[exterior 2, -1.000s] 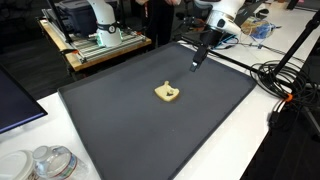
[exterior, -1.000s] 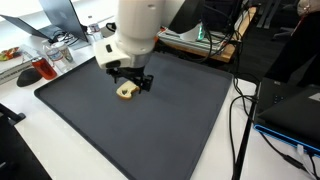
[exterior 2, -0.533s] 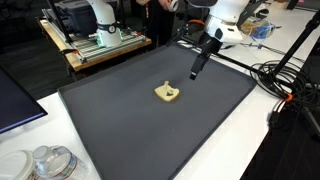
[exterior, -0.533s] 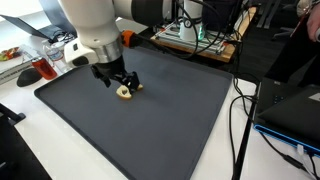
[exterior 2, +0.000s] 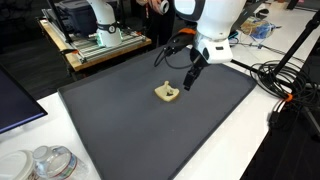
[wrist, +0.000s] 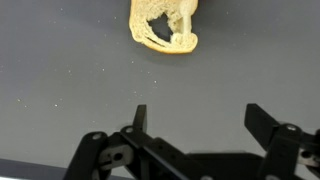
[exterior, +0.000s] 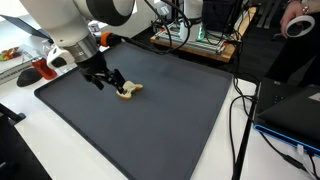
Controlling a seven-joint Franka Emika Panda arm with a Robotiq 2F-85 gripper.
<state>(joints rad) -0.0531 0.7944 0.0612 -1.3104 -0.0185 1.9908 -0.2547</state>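
The claw [wrist: 197, 115] stands spread and empty. Over the last second it has shifted a little to the side over the dark mat [exterior 2: 140, 130], and in an exterior view it now hangs low, just right of the tan, holed piece [exterior 2: 168, 94]. That piece has not shifted: it lies untouched near the mat's middle.

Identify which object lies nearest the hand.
The tan piece, alone on the dark mat close by the open hand; the clear containers sit far off.
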